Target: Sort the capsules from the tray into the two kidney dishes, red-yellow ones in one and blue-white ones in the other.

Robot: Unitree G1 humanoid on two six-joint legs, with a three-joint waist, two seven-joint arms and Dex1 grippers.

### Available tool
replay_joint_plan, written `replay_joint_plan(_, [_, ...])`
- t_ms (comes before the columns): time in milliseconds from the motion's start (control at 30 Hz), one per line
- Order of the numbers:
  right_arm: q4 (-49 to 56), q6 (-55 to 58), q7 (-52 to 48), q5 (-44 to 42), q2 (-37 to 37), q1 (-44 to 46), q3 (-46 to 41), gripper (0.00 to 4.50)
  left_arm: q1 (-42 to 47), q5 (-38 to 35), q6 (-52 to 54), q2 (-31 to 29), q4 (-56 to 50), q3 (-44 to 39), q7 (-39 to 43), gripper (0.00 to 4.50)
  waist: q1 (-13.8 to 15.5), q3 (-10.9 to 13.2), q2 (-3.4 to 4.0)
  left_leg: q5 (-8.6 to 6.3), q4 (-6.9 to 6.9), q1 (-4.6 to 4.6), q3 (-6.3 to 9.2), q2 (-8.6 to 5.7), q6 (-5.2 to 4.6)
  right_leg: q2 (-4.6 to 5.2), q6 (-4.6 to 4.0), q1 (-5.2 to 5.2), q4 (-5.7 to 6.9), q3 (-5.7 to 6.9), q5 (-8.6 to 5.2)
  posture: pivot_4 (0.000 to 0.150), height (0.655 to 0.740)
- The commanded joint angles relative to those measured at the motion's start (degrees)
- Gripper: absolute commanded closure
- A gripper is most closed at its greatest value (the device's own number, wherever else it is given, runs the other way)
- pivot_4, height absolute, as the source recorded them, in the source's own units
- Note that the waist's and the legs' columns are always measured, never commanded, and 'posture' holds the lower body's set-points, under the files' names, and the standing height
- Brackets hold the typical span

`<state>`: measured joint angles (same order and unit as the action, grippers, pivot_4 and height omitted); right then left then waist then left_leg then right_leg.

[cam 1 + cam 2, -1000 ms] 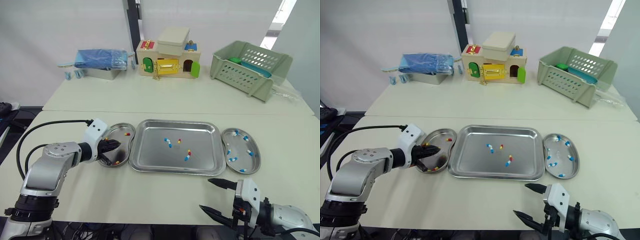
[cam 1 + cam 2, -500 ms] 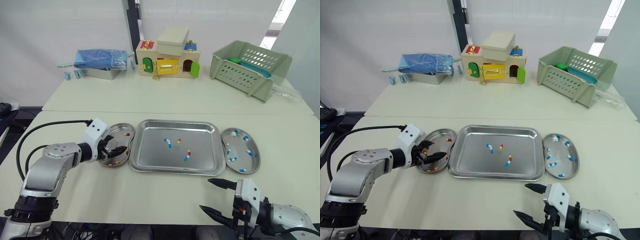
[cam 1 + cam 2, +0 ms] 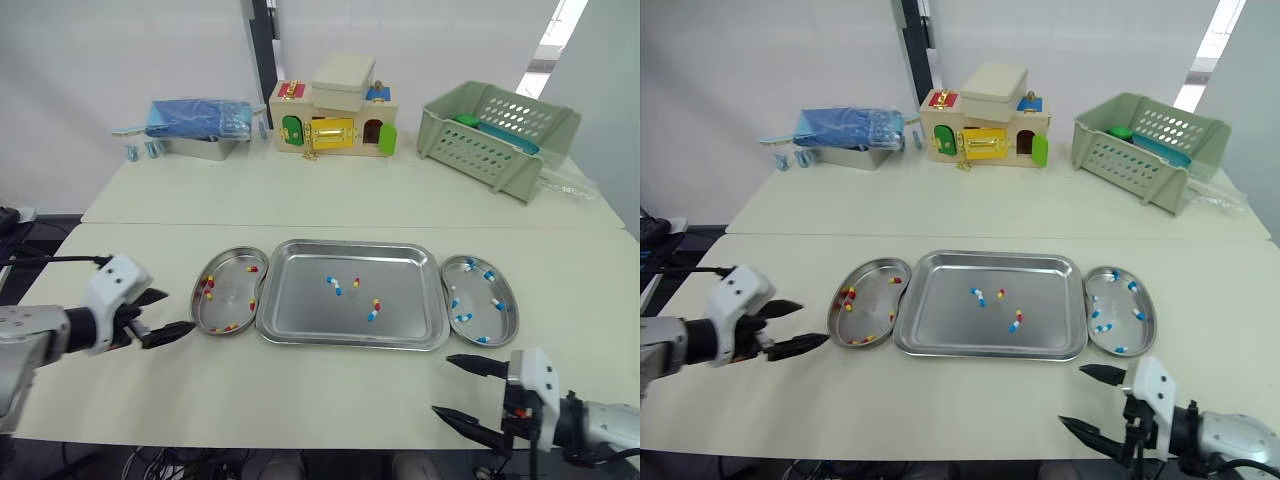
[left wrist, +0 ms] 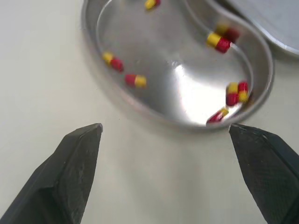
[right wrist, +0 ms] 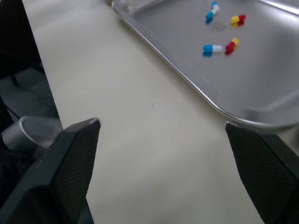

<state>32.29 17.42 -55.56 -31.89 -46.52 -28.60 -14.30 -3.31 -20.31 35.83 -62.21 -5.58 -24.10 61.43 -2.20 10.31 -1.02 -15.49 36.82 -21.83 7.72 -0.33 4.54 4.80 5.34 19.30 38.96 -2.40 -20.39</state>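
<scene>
The steel tray (image 3: 350, 246) lies mid-table and holds two blue-white capsules (image 3: 335, 285) and two red-yellow capsules (image 3: 377, 304). Touching its left side is a kidney dish (image 3: 232, 291) with several red-yellow capsules (image 4: 219, 42). On its right is another kidney dish (image 3: 477, 291) with several blue-white capsules (image 3: 497, 305). My left gripper (image 3: 163, 316) hovers open and empty over the bare table, left of the left dish. My right gripper (image 3: 442, 385) is open and empty near the front edge, below the tray's right corner. The right wrist view shows the tray (image 5: 196, 74).
On the farther table stand a toy house box (image 3: 335, 120), a green plastic basket (image 3: 495, 130) and a blue bundle in a metal tray (image 3: 198, 122). A black cable (image 3: 50, 260) runs to my left arm.
My left gripper opened over the left dish, then drew back to the left, off the dish and over bare table. My right gripper shifted slightly to the right.
</scene>
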Motion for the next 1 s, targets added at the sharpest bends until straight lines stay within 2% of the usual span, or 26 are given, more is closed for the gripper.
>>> replay_joint_plan(33, [-4.23, 0.71, -4.54, -2.32, -2.32, -1.24, -7.06, 0.0, -4.76, 0.83, -2.12, -2.6, 1.58, -8.98, 3.09, 0.02, 0.18, 0.01, -0.01, 0.0, 0.0, -0.01, -0.02, 0.0, 0.0, 0.0, 0.0, 0.0, -0.01, 0.0, 0.0, 0.15, 0.74])
replay_joint_plan(167, [-11.51, 1.89, -8.95, -2.06, -6.53, -0.04, -13.0, 0.0, -15.25, 3.16, -4.01, -2.06, 2.15, -17.31, 6.52, 0.02, -0.03, 0.02, 0.0, -0.01, -0.06, 0.02, -0.09, 0.0, -0.01, 0.0, 0.0, 0.01, -0.03, -0.06, 0.0, 0.15, 0.74])
replay_joint_plan(400, [-22.86, 2.27, -15.31, 0.35, -13.63, 5.22, -16.43, 0.0, -23.98, 5.38, -7.14, 0.87, 3.89, -23.28, 6.64, 0.02, -0.05, 0.03, -0.02, -0.01, -0.09, 0.04, -0.13, 0.02, -0.01, 0.01, -0.01, 0.01, -0.03, -0.07, -0.01, 0.15, 0.74])
replay_joint_plan(667, [-32.71, 0.47, -19.39, 3.81, -16.39, 10.18, -15.63, 0.0, -25.15, 4.25, -5.95, 3.46, 0.26, -24.16, 5.65, 0.02, 0.24, 0.03, -0.04, -0.01, -0.1, 0.0, -0.14, 0.0, 0.0, 0.05, -0.01, 0.01, -0.09, -0.06, -0.01, 0.15, 0.74])
replay_joint_plan(1000, [-34.53, 0.43, -20.94, 5.49, -16.0, 12.73, -15.21, 0.0, -24.02, 2.28, -8.38, 5.42, -1.77, -22.99, 5.56, 0.02, 0.17, 0.04, -0.02, 0.0, -0.1, 0.01, -0.14, 0.01, 0.0, 0.05, -0.01, 0.01, -0.07, -0.06, -0.01, 0.15, 0.74])
